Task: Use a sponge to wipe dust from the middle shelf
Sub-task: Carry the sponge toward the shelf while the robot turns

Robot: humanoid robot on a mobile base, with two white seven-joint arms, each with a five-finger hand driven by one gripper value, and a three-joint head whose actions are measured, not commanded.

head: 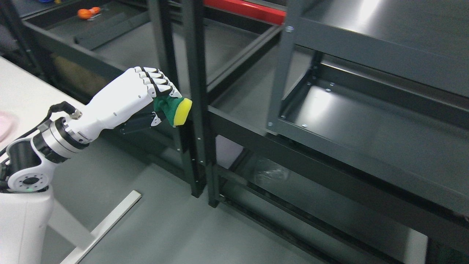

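My left hand (161, 96) reaches in from the lower left, its white fingers curled shut on a sponge (176, 109) with a yellow face and a green scouring back. The sponge hangs in the air just left of a dark upright post (196, 110) of the shelf unit, apart from any shelf surface. The grey middle shelf (359, 121) lies to the right, with a bright glare patch near its left rear corner. My right arm does not show.
Another grey rack (110, 40) stands behind at the left, with small orange objects (88, 12) on it. A red beam (245, 9) crosses the top. A white table (22, 99) fills the left edge; a white leg (106, 223) crosses the floor.
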